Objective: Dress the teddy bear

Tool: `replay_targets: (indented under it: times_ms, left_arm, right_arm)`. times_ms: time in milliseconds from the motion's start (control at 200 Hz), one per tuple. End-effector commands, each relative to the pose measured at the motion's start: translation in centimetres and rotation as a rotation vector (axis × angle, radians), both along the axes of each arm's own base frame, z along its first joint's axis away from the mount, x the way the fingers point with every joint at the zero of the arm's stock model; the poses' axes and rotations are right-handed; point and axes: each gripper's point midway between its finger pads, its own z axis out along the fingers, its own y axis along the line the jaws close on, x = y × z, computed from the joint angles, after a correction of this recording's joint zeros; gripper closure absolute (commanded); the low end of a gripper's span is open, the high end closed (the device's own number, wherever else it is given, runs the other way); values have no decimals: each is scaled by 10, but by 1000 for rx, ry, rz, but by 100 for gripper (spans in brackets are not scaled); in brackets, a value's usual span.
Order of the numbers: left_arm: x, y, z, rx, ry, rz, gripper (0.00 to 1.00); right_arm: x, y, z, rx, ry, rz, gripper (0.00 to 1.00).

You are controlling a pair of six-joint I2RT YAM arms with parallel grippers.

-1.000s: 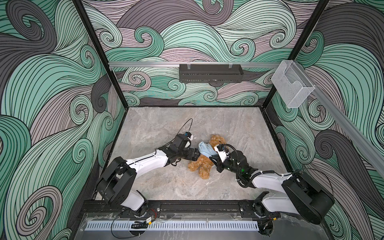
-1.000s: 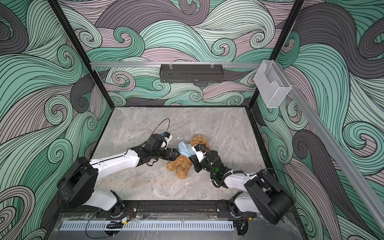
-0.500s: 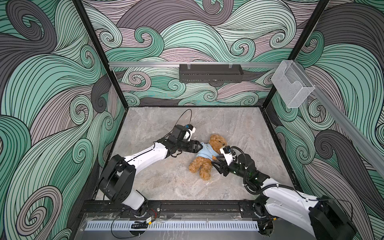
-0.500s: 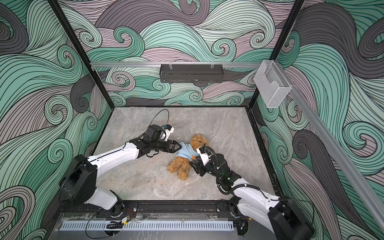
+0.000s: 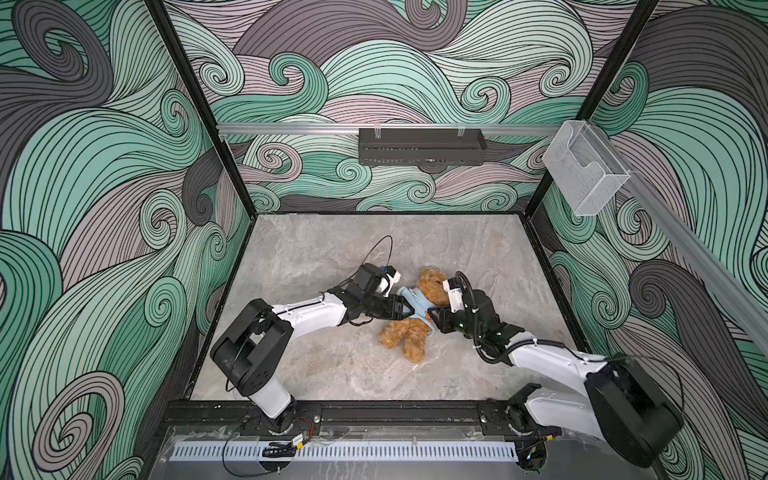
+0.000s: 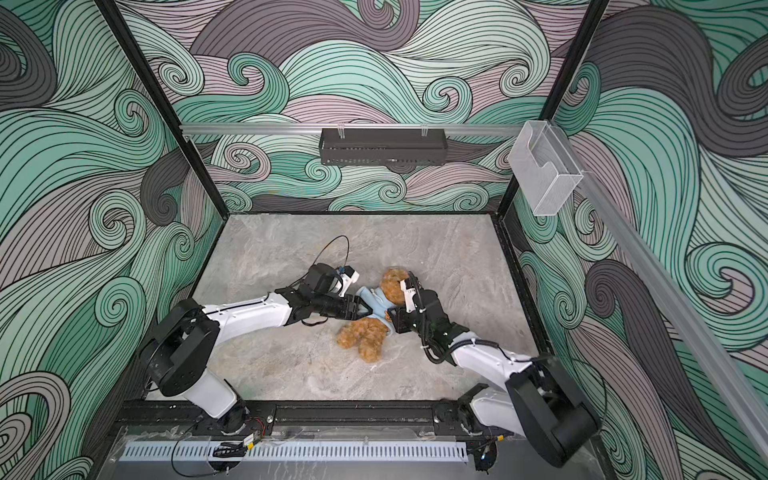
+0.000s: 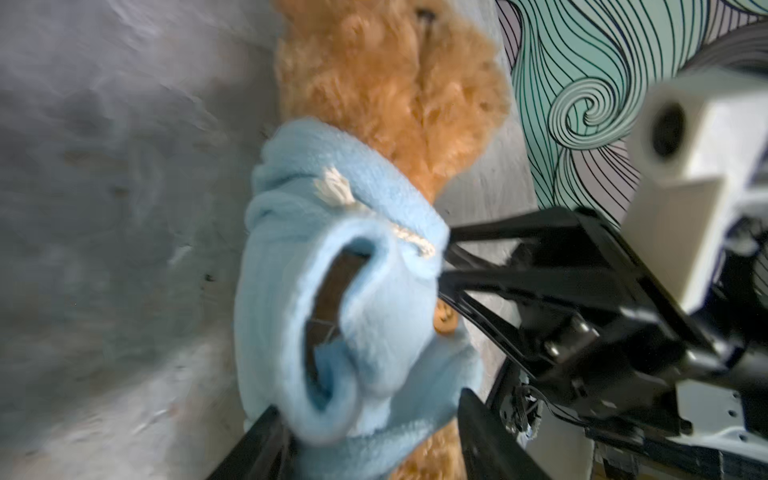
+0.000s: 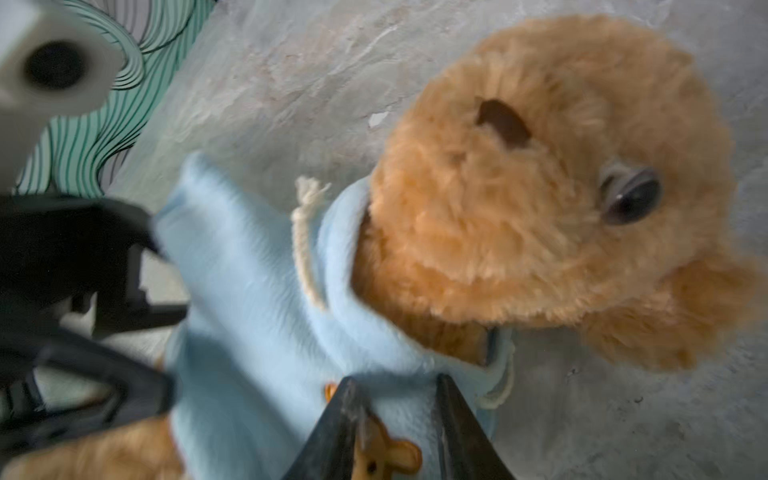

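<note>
Right wrist view puts me close on the teddy bear [image 8: 540,187]. Its head is through the neck of the blue hoodie [image 8: 249,291]. In both top views it lies face up near the middle of the tabletop [image 5: 332,257], with its head to the rear wall and its legs toward the arm bases.

The right pincer [image 8: 395,378] stands narrowly parted over the hoodie's chest, the little bear patch [image 8: 386,457] showing between its fingers. Cloth lies in the gap, but I cannot tell whether it is bitten. The left pincer [image 7: 368,403] is spread wider, its fingers on either side of the sleeve cuff [image 7: 286,332]. There too I cannot tell if the hold is firm.

I judge the step to be seating the bear's arm in that sleeve and drawing the hoodie down the body. To do it well, I want the right side to pin the chest as an anchor. Meanwhile the left draws the cuff straight out along the arm, slowly and low. Fleece probably stretches and slips, so I'd take a full fold rather than the edge. I'd also watch that the bear does not drag sideways.
</note>
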Motion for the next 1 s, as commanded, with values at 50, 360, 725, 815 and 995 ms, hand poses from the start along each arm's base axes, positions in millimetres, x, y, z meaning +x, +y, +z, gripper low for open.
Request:
replay_targets:
  times_ms: [50,360,725,815,995]
  left_arm:
    - [-33,-47,22,-140,17,-150,34]
    - [-52,-19,40,37,-192,-241,26]
    - [-19,26,59,387,-1150,-516,31]
    - [3,23,57,488,-1220,-524,35]
    - [6,-4,35,506,-1117,-764,57]
  right_arm:
    - [52,-3,5,-14,2,-22,67]
    - [74,-15,22,-151,-34,109,56]
    - [22,-34,52,-163,12,92,31]
    - [5,-36,52,-165,100,110,31]
    - [-26,-31,47,-90,229,135,39]
